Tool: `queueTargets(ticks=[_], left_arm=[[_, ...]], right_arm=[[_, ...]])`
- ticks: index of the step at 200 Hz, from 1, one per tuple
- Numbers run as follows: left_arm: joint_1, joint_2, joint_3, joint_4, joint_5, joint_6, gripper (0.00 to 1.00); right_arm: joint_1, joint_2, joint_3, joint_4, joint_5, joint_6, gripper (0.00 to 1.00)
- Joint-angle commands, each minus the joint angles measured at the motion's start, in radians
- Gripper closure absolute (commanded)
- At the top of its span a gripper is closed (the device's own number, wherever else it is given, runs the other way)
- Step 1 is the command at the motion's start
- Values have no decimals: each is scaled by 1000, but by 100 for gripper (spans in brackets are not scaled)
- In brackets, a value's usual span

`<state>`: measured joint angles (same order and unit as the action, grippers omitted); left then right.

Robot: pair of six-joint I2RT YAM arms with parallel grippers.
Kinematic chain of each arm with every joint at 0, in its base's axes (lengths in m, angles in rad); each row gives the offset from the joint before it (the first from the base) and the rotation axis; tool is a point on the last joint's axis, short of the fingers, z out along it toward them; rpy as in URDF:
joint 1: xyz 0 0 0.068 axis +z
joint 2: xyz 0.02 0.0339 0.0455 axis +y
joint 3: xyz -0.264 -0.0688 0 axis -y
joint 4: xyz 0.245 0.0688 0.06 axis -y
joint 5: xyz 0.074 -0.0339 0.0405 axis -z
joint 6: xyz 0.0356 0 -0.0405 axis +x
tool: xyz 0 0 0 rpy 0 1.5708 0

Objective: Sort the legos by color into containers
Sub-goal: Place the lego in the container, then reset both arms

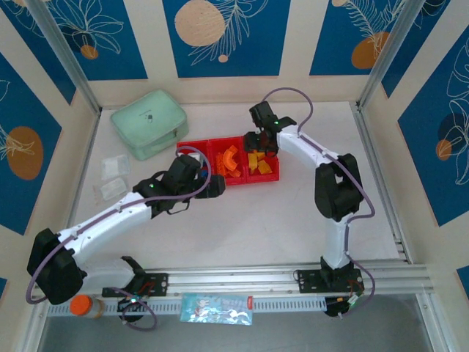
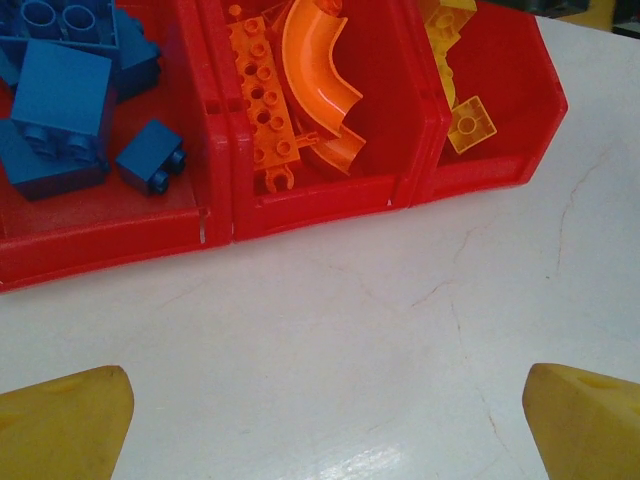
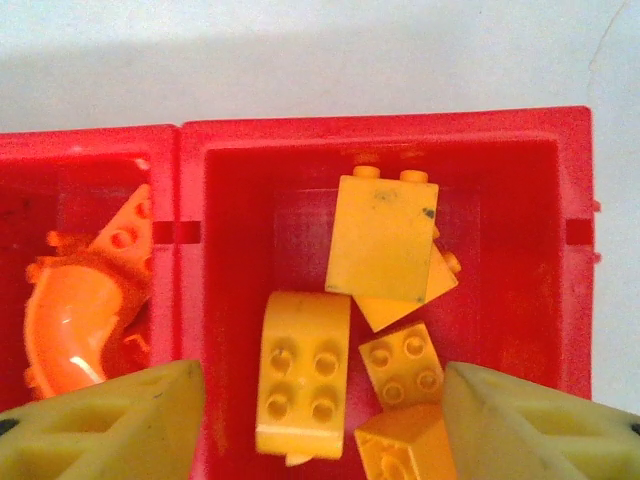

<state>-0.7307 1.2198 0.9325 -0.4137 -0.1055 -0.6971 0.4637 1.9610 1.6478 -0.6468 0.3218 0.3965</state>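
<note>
The containers are three joined compartments of one red tray [image 1: 271,177]. Blue legos [image 2: 60,100] lie in the left compartment, orange curved and flat pieces [image 2: 320,70] in the middle one, and yellow blocks [image 3: 380,240] in the right one. My left gripper [image 2: 325,425] stands open over bare table just in front of the tray [image 2: 330,205], with nothing between its fingers. Above the yellow compartment hangs my right gripper [image 3: 320,425], its jaws apart. A rounded yellow block [image 3: 305,375] and a small one [image 3: 400,365] lie loose in the compartment [image 3: 380,125] below it. From above, the right gripper [image 1: 262,139] is at the tray's far right.
A mint-green zip case [image 1: 150,123] lies at the back left. Small clear bags [image 1: 113,176] sit left of the tray. A metal rail [image 1: 293,275] runs along the near edge, with an orange-lidded jar [image 1: 82,306] and a packet [image 1: 216,308] in front of it.
</note>
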Motion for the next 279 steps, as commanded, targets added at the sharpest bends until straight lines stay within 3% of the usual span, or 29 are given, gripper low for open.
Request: queueTargets(ticks=[1,39,74,94,123,147,168,202,230,252,279], left_arm=[[19,-28,9,-24,7,20,1],[41,-64,6,-53,-15,53,1],[103,-141,-16,-85,-104,181,1],[169,-186,-44,-100,-242,268,1],[329,-221,-122,-39,-358,351,1],[446,-219,-247,165,-447,445,1],[532,-166,-364,409,-435,551,1],[620,-61,-521,819,-277,646,1],[631,69,-621,1195,-151,692,1],[632,201,-647,1404,-61,738,1],[635,334,-635,1499,-20,751,1]], right_arm=[[2,-117,-37,-9,-16,2,33],[-20,-305,-204,18,-6,22,22],[-98,-549,-467,111,69,56,1],[-170,-677,-630,194,137,38,1],[-319,-791,-853,388,194,-7,1],[-425,-810,-1025,635,190,-98,1],[-489,-764,-1153,896,61,-138,1],[-498,-593,-1132,1048,-88,-196,1],[-515,-506,-1128,1219,-262,-236,1],[-466,-463,-1155,1299,-287,-308,1],[-449,-429,-1250,1508,-259,-319,1]])
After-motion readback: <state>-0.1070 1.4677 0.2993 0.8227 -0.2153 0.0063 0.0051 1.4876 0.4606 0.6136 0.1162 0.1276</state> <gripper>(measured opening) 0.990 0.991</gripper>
